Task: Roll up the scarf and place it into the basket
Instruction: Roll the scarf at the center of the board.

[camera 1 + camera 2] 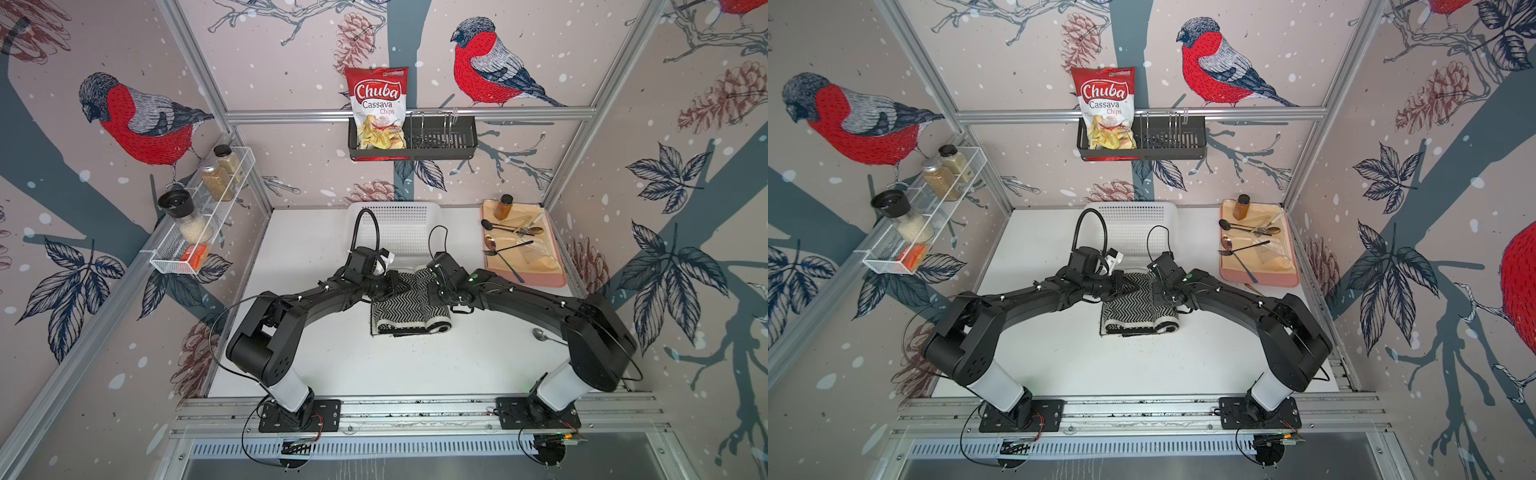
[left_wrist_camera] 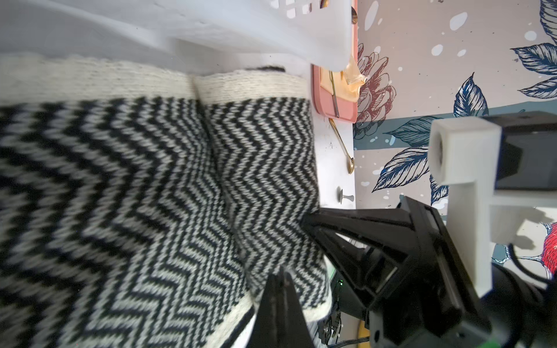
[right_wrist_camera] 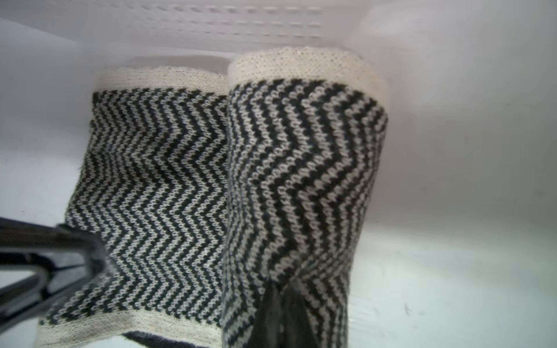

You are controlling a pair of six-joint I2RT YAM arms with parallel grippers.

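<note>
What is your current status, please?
Left end effector and right end effector shut on scarf. Scarf partly rolled, just short of basket. Nothing between them.

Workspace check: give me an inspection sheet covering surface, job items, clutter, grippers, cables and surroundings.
Surface: white table, no spills seen.
Job's things: scarf partly rolled, zigzag side up, in front of basket; basket looks empty.
Clutter: pink tray with cutlery and jar; loose spoon on table.
Grippers: left gripper and right gripper both shut on the scarf.
Cables: black loops above both wrists, off the scarf.
Surroundings: chips bag in black rack; spice jars on mesh shelf.
</note>
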